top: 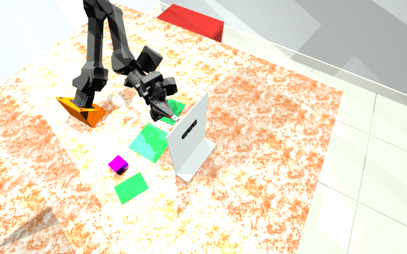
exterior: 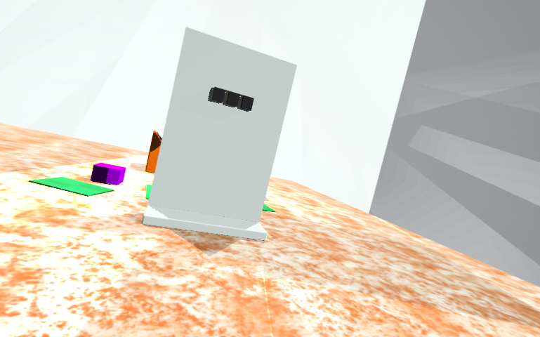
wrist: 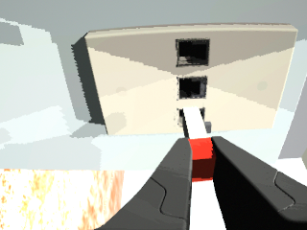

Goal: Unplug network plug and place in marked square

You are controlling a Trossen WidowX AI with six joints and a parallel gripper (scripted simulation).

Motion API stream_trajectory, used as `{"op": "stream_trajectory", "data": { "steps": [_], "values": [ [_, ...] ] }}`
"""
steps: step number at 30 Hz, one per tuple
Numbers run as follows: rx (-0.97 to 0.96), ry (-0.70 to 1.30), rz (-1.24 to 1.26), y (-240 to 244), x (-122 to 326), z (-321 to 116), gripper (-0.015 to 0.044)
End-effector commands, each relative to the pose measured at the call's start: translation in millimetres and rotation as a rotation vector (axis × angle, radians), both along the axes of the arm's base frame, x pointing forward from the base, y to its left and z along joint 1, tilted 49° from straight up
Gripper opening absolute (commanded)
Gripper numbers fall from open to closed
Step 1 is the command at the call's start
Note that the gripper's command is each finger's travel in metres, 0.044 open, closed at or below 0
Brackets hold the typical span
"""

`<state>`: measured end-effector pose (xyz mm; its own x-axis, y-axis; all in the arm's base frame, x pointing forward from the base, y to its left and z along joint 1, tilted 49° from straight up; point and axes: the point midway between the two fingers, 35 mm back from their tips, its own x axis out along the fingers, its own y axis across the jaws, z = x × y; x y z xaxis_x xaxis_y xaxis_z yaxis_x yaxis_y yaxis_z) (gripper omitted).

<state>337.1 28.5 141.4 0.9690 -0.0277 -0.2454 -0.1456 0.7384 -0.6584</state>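
- The black parallel-jaw gripper (wrist: 201,156) was pinched tight on the small network plug with a red rear body and pale front (wrist: 201,153), its two dark fingers pressing the red part from either side.
- In the wrist view the plug's pale front end reached toward the upright white rectangular panel (wrist: 134,90), ending in front of the lowest of three dark square sockets (wrist: 192,87) seen there (whether its tip was clear of the panel or touching it could not be told).
- From the top view the plug (top: 173,118) showed as a sliver of red and white at the gripper (top: 168,114) tip, held above the table just beside the panel's near face (top: 189,132).
- The gripper hovered over a small green square patch (top: 177,106) on the orange-mottled white table top (top: 262,125); a larger pale turquoise square (top: 148,141) lay next to the panel's foot.
- A magenta cube (top: 118,164) sat well apart from the gripper, with another green rectangle (top: 131,188) near it.
- The arm rose from an orange wedge-shaped base (top: 82,111).
- In the exterior view the panel's far face (exterior: 222,150) hid the gripper and plug; only a row of three dark socket backs (exterior: 230,98) showed on it.
- A red flat block (top: 192,21) lay at the table's far edge.
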Motion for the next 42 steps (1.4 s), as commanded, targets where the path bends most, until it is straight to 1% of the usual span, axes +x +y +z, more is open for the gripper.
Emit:
{"op": "stream_trajectory", "data": {
  "steps": [1,42],
  "values": [
    [0.000,0.002,-0.003,0,-2,0,0.0000],
    [0.000,0.003,-0.003,-2,-17,2,0.0000]
  ]
}}
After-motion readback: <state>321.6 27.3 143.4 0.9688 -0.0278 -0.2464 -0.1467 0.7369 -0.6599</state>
